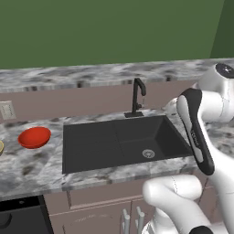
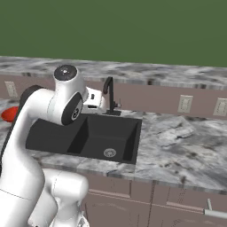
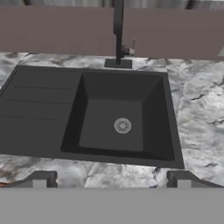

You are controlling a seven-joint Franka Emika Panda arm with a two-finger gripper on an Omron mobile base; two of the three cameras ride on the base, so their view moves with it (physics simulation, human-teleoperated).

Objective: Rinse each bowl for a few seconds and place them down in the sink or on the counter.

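The glossy red bowl (image 1: pixel 34 137) rests upright on the counter (image 1: pixel 27 169) left of the sink (image 1: pixel 91 137). Its edge also peeks out behind my arm as the red bowl (image 2: pixel 9 114). A sliver of the tan bowl (image 1: pixel 1 147) shows at the far left edge. The black sink (image 3: pixel 43 109) has a ribbed drainboard on its left, a deeper basin with a silver drain (image 3: pixel 122 125), and nothing in it. My gripper (image 3: pixel 111 179) hovers over the sink's near rim, open wide and holding nothing. No water runs from the black faucet (image 3: pixel 118 30).
The faucet (image 1: pixel 137 96) stands behind the basin against the backsplash ledge. Marbled counter (image 2: pixel 177 142) stretches to the right of the sink (image 2: pixel 53 137). Wall outlets (image 2: pixel 185 103) sit on the backsplash, with another outlet (image 1: pixel 7 109) at the left.
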